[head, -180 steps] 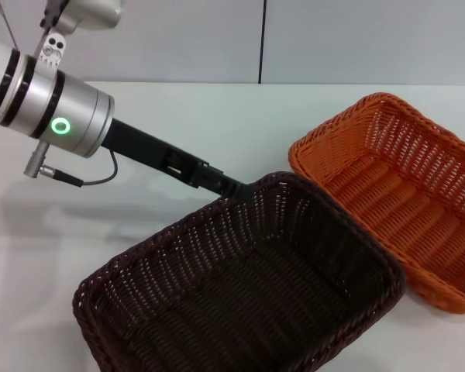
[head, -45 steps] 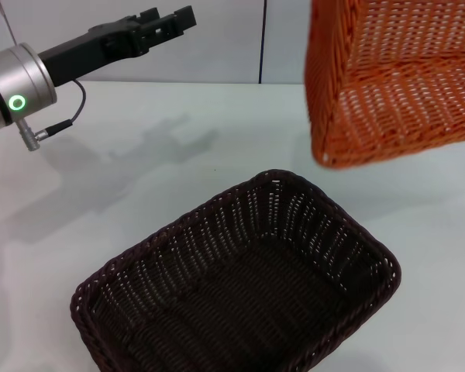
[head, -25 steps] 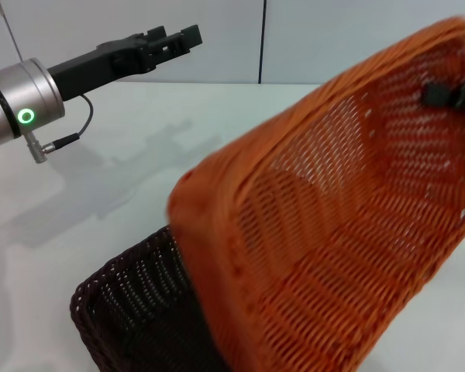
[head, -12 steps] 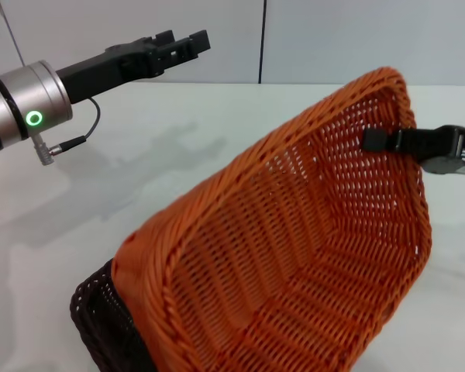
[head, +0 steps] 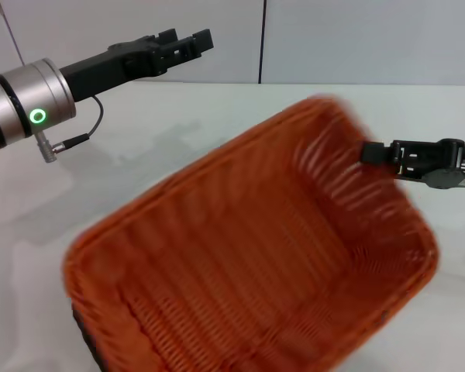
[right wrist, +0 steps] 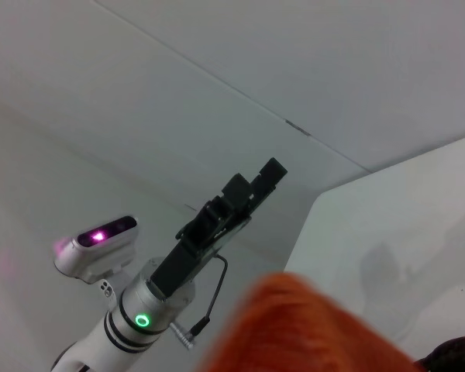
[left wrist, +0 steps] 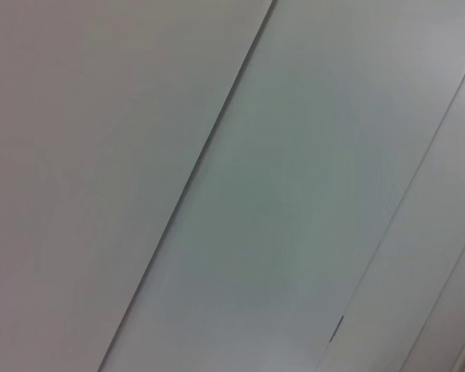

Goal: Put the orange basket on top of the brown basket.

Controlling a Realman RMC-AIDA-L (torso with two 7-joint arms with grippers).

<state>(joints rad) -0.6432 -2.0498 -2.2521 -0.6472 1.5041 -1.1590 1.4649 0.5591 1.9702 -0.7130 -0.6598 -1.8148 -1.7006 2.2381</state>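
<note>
From tilted 0.5 s ago, the orange basket [head: 248, 256] now lies flat over the brown basket [head: 84, 341], nearly stacked; right gripper [head: 372, 153] at its rim, grip unclear; left gripper [head: 187, 43], raised, pincer open.

The orange basket [head: 248, 256] sits over the brown basket [head: 84, 341] on the bench [head: 139, 147]; the right tool [head: 372, 153] is at its 2 o'clock rim, the left tool [head: 195, 40] at 11 o'clock, raised.

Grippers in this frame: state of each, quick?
Left gripper: raised over the table's far left, holding nothing; open.
Right gripper: at the orange basket far-right rim; whether it grips the rim cannot be told.
</note>
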